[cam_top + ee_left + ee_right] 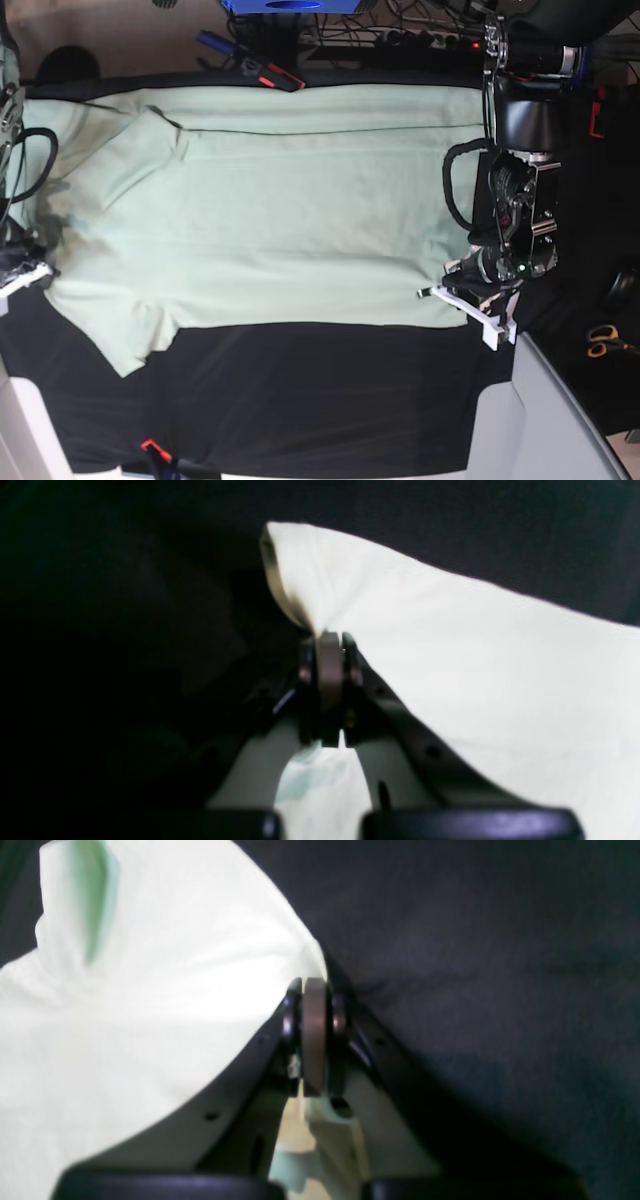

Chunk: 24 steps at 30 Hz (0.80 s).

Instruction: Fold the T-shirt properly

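T-shirt (pixel 270 220) | left gripper (pixel 330 645) clamps edge | right gripper (pixel 314 990) clamps edge

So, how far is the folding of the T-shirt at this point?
Done: the T-shirt lies spread flat on the black table cloth, and one long fold line already runs along its far side. In hand: the left gripper and the right gripper are each shut on an edge of the cloth. Left: bringing the gripped near side over and the remaining folds.

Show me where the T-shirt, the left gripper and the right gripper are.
T-shirt (pixel 280 220): base view, middle of its body.
Left gripper (pixel 330 642): left wrist view, closed fingertips.
Right gripper (pixel 314 987): right wrist view, closed fingertips.
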{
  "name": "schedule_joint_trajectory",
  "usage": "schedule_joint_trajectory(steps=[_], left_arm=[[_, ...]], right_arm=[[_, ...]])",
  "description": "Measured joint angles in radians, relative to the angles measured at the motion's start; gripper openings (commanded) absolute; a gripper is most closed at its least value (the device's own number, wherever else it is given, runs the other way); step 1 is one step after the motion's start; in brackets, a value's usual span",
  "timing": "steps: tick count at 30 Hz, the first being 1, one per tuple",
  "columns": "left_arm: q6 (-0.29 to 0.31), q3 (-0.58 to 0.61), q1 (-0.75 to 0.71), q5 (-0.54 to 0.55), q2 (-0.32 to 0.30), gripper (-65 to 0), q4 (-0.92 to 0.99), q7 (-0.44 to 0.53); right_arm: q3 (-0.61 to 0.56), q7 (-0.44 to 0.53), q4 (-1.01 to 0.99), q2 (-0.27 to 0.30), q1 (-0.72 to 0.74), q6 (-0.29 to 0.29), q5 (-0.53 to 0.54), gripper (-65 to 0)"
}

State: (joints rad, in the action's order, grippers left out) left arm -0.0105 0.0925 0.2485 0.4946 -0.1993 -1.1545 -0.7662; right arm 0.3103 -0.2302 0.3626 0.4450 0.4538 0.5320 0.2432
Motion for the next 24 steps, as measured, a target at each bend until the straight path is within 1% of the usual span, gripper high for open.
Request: schedule_joint_trajectory(steps=[1, 3, 4, 8, 11, 13, 15, 17, 22, 24], left_arm=[[0.0, 0.0, -0.013, 0.0, -0.001, -65.0, -0.011, -0.001], [-0.001, 0.0, -0.036, -0.004, -0.003, -65.0, -0.025, -0.003], [-0.001, 0.0, -0.047, -0.005, -0.003, -65.0, -0.037, -0.005], [0.0, 0.0, -0.073, -0.001, -0.005, -65.0, -0.077, -0.003], [0.0, 0.0, -0.097, 0.0, -0.006, -65.0, -0.104, -0.003], [0.0, 0.0, -0.103, 0.0, -0.006, -65.0, -0.112, -0.003], [0.0, -0.001, -0.106, 0.0, -0.006, -65.0, -0.113, -0.001], [0.0, -0.001, -0.108, 0.0, -0.006, -65.0, -0.114, -0.001], [0.0, -0.001, -0.127, 0.0, -0.006, -65.0, -0.123, -0.002], [-0.001, 0.0, -0.148, -0.003, -0.006, -65.0, -0.147, -0.005]], right_arm=[[0.006, -0.007, 0.0, -0.001, 0.0, 0.01, 0.0, -65.0], [0.008, -0.007, 0.0, -0.001, 0.0, 0.059, 0.0, -65.0], [0.008, -0.007, 0.0, -0.002, 0.001, 0.075, 0.0, -65.0], [0.009, -0.032, 0.01, 0.0, -0.013, 0.087, 0.0, -65.0], [0.019, -0.041, 0.106, -0.004, -0.073, 0.089, -0.002, -65.0], [0.064, -0.042, 0.173, -0.009, -0.114, 0.089, 0.001, -65.0], [0.106, -0.097, 0.226, -0.011, -0.141, 0.089, 0.0, -65.0], [0.13, -0.133, 0.256, -0.011, -0.147, 0.089, -0.003, -65.0], [0.134, -0.135, 0.292, -0.011, -0.158, 0.097, 0.0, -65.0], [0.134, -0.153, 0.293, -0.011, -0.166, 0.097, 0.0, -65.0]])
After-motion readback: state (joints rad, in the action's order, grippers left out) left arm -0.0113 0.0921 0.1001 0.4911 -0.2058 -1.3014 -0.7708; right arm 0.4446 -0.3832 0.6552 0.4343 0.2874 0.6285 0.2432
